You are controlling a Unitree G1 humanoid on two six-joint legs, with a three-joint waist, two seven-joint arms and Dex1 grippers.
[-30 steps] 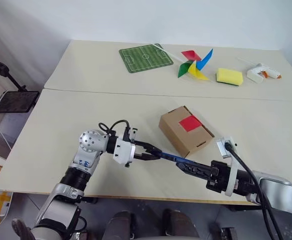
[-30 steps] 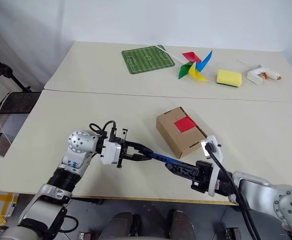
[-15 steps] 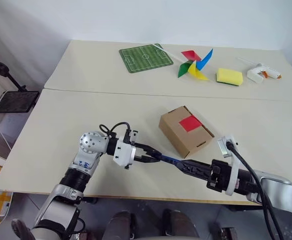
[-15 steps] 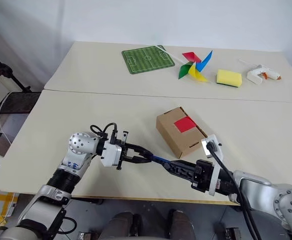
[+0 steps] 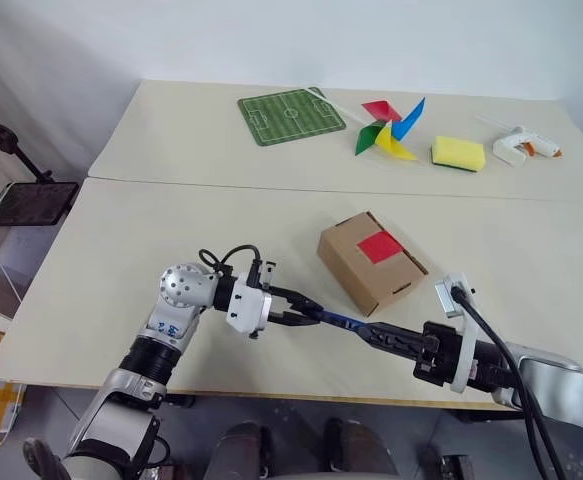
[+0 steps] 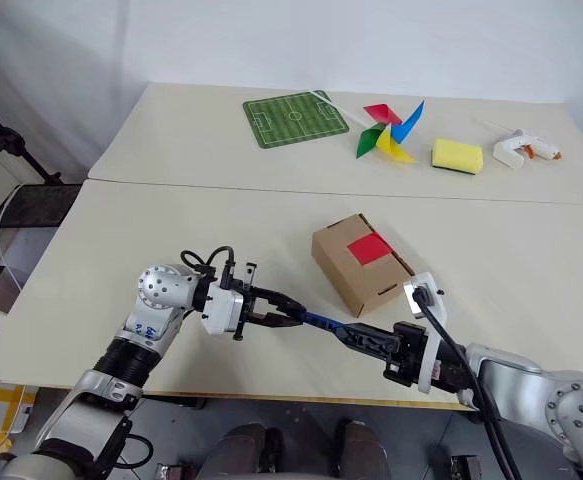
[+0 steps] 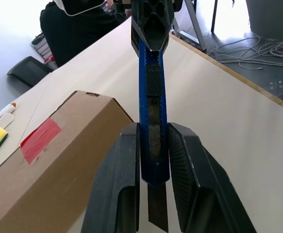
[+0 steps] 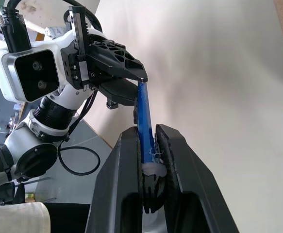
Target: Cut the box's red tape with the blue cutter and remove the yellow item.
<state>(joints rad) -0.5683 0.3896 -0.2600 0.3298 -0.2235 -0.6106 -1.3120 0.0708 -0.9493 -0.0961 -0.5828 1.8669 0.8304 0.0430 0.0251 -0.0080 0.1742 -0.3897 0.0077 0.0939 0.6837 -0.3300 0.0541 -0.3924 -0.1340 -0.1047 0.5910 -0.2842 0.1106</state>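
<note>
Near table edge, just beside box (image 5: 371,259): blue cutter (image 5: 339,320) pinched by both left gripper (image 5: 296,310) and right gripper (image 5: 386,338). Risk: dropped cutter on handover; exposed blade missing red tape (image 5: 380,246).

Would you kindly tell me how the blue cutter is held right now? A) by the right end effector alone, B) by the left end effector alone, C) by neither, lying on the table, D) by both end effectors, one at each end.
D: the left end effector and the right end effector each clamp one end of the blue cutter, beside the box.
</note>
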